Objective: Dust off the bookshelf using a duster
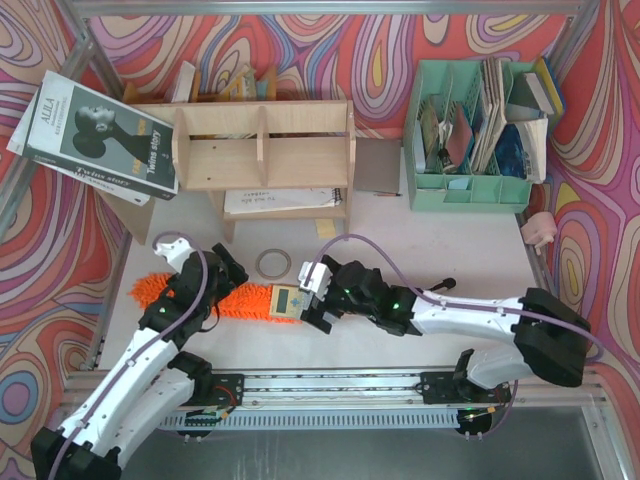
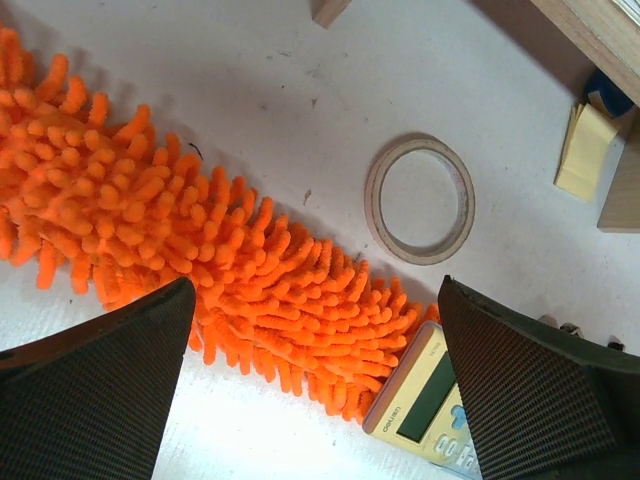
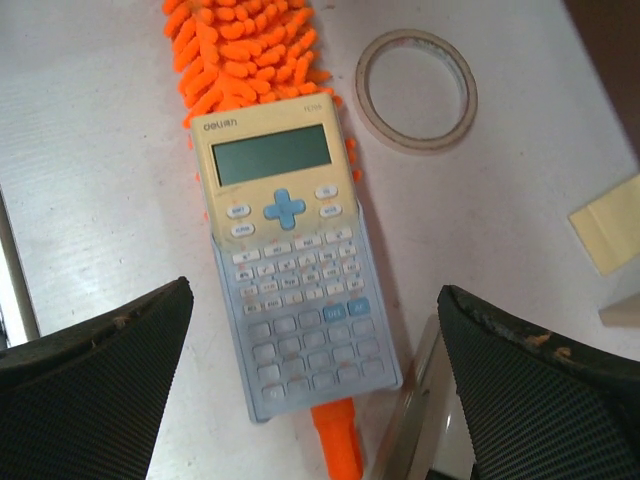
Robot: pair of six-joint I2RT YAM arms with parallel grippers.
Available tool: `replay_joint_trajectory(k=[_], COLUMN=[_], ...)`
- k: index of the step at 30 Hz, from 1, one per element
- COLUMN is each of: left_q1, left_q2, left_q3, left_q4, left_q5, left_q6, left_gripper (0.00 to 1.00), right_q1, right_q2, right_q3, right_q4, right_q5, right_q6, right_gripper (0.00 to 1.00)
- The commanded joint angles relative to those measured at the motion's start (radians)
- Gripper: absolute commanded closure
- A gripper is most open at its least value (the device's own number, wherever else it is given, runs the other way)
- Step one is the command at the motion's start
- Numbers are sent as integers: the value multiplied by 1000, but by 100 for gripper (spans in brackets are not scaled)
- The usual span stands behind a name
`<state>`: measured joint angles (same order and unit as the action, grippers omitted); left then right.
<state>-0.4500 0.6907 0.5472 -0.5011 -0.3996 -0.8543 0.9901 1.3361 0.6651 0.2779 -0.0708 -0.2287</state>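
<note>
**Duster's flat on the table, both grippers wide open**

Using the bookshelf [image 1: 262,145] as the reference point, going left to right.

Off its left end, a black-and-white paperback [image 1: 95,135] leans tilted against the patterned backdrop.

In front of the bookshelf, on the side nearer the arm bases and a bit left of its middle, is the left gripper [image 2: 315,290]. Its jaws are spread wide and hold nothing. From its wrist camera you look down at the fluffy orange head between the two black fingers [image 2: 100,390]. They don't touch the noodles.

The duster [image 1: 248,300] lies flat on the white table [image 1: 450,250] in front of the bookshelf, running roughly parallel to it and well apart from it. It isn't on or in any compartment.

A ring of tape [image 1: 272,263] lies flat between the bookshelf and the duster, just beside the fluff.

Further right, below the bookshelf's right half, a cream and pale blue calculator [image 3: 295,280] sits face up on top of the duster, where the head ends. The thin orange handle [image 3: 338,440] pokes out from under it.

The right gripper [image 3: 315,290] is over that calculator, jaws as wide as the left one's, gripping nothing.

Right of the bookshelf stands a mint-green file organiser [image 1: 470,190] stuffed with booklets.
</note>
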Motion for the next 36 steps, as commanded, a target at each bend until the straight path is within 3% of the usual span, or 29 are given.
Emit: replay_joint_trajectory(k=[1, 16, 36], left_q1=[18, 30, 41], left_q2=[-23, -66, -73], left_q3=[-55, -93, -112], left_q4=[0, 1, 5], left_q5=[40, 42, 41], left_q6=[23, 38, 43], left_gripper=[2, 2, 2], right_q1=[10, 33, 33], right_q2=[71, 278, 370], right_q3=[67, 187, 227], right_q4=[2, -13, -34], right_q5=[-33, -18, 31], right_q6=[-70, -96, -117], right_gripper=[1, 1, 1])
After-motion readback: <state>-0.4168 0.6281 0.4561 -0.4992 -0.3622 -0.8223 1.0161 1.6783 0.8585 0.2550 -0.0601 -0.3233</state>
